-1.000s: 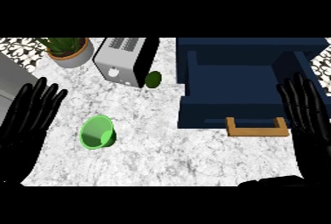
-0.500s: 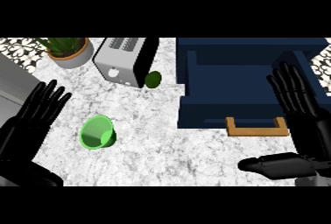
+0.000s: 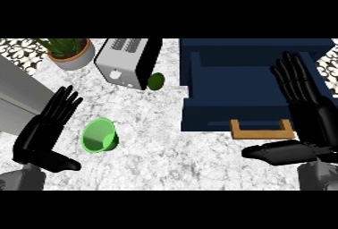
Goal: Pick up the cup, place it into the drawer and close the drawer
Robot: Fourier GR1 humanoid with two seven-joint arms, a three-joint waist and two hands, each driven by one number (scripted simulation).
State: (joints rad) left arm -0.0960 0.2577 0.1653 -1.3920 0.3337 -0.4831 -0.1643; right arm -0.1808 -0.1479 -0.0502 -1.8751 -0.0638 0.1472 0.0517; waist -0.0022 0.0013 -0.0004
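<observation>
You've got the green cup (image 3: pixel 99 135) standing upright on the marble counter (image 3: pixel 152 147), left of centre in the frame, mouth facing the camera. Nothing is holding it.

Left hand (image 3: pixel 45 132) sits at the left edge, just beside the cup, not touching it. Fingers straight and spread, thumb sticking out toward the lower middle.

Right hand (image 3: pixel 307 120) is at the right edge, fingers straight and pointing up-frame, thumb jutting left below the drawer handle (image 3: pixel 261 129). It overlaps the right side of the drawer; can't tell if it touches.

The dark blue drawer (image 3: pixel 231 76) is pulled open at upper right, wooden handle on its front edge.

Upper left: toaster (image 3: pixel 127 62), potted plant (image 3: pixel 68 53), and a small dark green round thing (image 3: pixel 156 81) just beside the toaster.
</observation>
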